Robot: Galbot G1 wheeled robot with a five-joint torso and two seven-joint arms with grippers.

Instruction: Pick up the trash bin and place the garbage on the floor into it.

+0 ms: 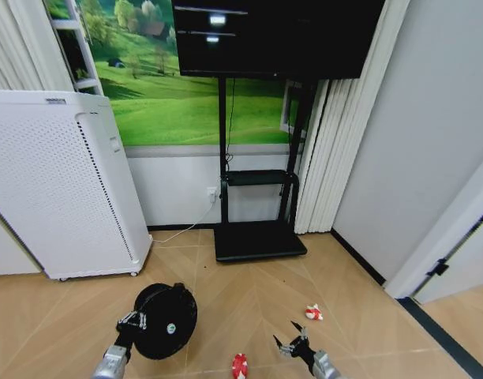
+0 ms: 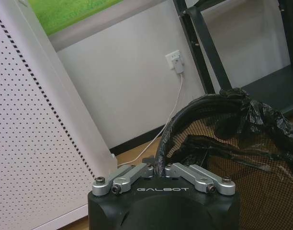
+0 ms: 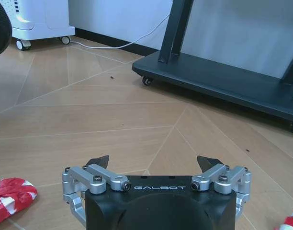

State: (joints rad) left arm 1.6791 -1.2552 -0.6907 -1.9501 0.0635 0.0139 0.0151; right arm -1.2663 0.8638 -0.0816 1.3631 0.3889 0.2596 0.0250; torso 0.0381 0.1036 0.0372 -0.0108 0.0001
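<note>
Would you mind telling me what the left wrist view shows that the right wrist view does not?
Left wrist view alone: the left claw shut on the rim of the trash bin, showing its mesh wall and black liner, and a wall socket with a plug in it.

Right wrist view alone: the right claw open above the floor, two red-and-white wrappers, and the black stand's wheeled base.

Both: the white appliance, the white cable, and the wall.

"GALBOT" is printed on the left gripper (image 2: 158, 168) and the right gripper (image 3: 156, 165).
</note>
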